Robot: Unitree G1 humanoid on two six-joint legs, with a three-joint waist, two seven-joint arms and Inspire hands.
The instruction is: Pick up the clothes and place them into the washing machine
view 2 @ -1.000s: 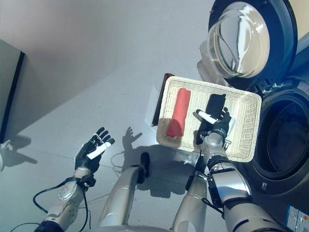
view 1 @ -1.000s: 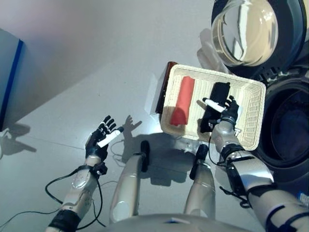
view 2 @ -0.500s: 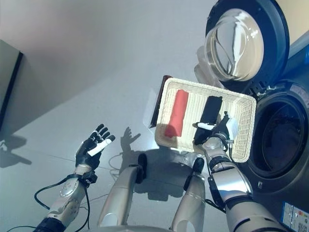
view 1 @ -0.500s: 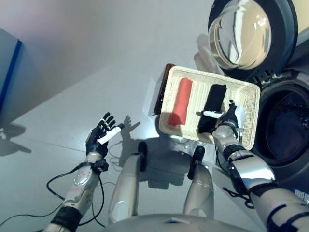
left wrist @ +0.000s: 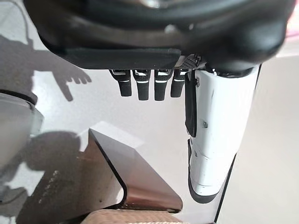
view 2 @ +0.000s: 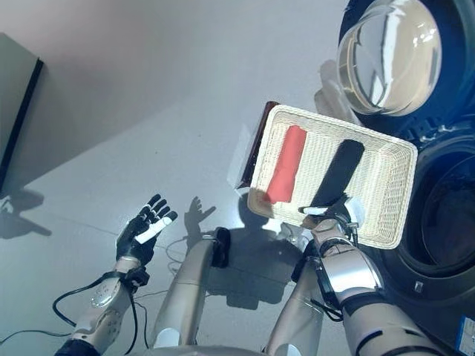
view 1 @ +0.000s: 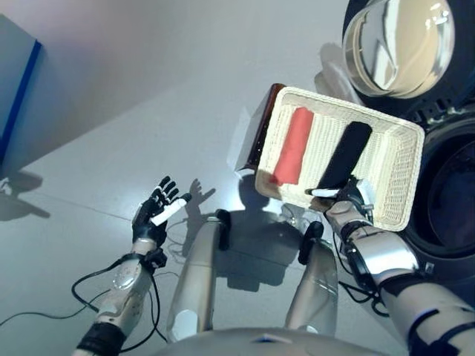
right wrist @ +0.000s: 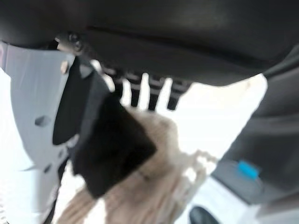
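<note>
From the head views you see a white woven rectangular basket (view 1: 393, 185) holding a rolled red cloth (view 1: 292, 145) and a rolled black cloth (view 1: 346, 154), side by side, beside the dark front-loading washing machine (view 1: 449, 200) with its round glass door (view 1: 404, 44) swung open. Your right hand (view 1: 347, 199) sits at the black cloth's near end; your left hand (view 1: 154, 213) hangs released over the grey floor (view 1: 148, 96), well apart. Left wrist view: fingers straight, nothing held. Right wrist view: black cloth lies against the thumb, but you cannot tell if the grip is closed. Step looks like grasping; next, confirm the pinch, then lift toward the drum.
</note>
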